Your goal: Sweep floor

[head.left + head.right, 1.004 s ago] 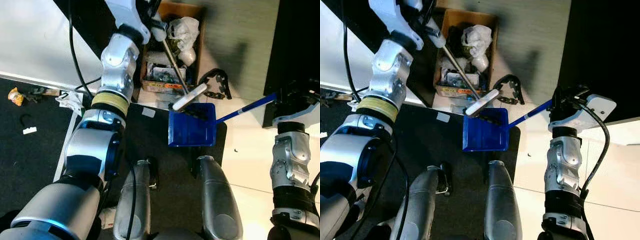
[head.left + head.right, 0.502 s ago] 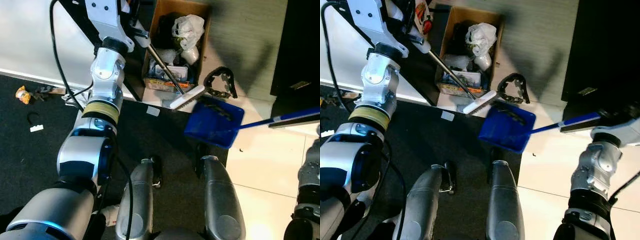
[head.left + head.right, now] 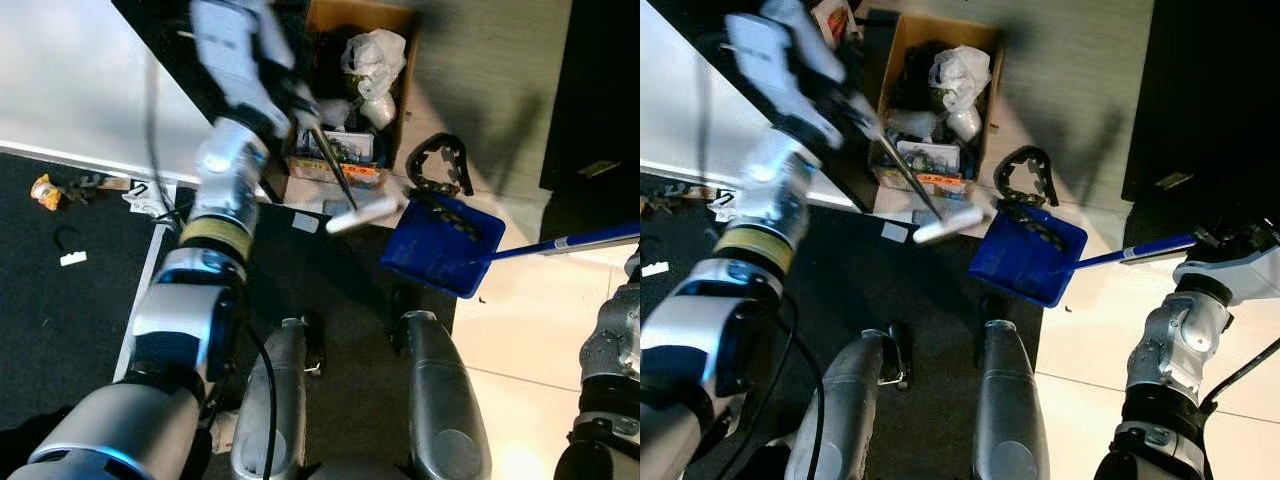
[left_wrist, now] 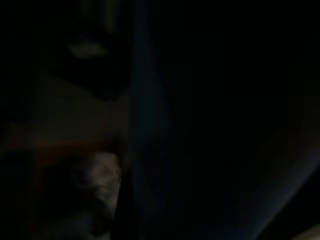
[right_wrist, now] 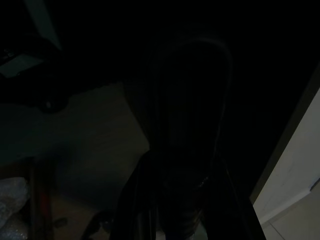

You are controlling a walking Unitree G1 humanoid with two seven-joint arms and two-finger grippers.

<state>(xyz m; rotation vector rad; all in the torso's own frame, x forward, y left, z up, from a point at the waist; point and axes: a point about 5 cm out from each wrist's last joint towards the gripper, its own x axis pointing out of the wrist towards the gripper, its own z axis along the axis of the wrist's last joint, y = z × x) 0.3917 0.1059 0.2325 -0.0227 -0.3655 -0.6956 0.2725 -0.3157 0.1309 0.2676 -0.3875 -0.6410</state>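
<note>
two tools: a brush point(image 3: 362, 212) on the left and a blue dustpan point(image 3: 440, 243) on the right, just apart above the dark mat point(image 3: 330, 270).
left gripper point(image 3: 300, 100): raised far left beside the cardboard box point(image 3: 345, 90), seemingly wrapped round the top of the brush's thin metal shaft point(image 3: 330, 160); the arm is blurred, so the finger state cannot be told.
right gripper point(image 3: 1230, 240): at the right edge by the end of the dustpan's long blue handle point(image 3: 1135, 252); the grip itself is hidden, so cannot tell.
why held so: the pan is tilted, its mouth turned toward the pale brush head, probably so debris is kept in and not spilled.
dustpan: glossy hard plastic, square and shallow, with a dark strip of litter point(image 3: 440, 215) inside.
box: open brown carton on the far side, packed with crumpled white bags and printed packets; probably the waste bin.
floor: pale smooth tiles on the right, black carpet point(image 3: 60, 290) on the left with small scraps point(image 3: 35, 190), so sweeping looks unfinished.
black curved object point(image 3: 437, 165): lies on the tiles beside the box.
wrist views: too dark to read.
</note>
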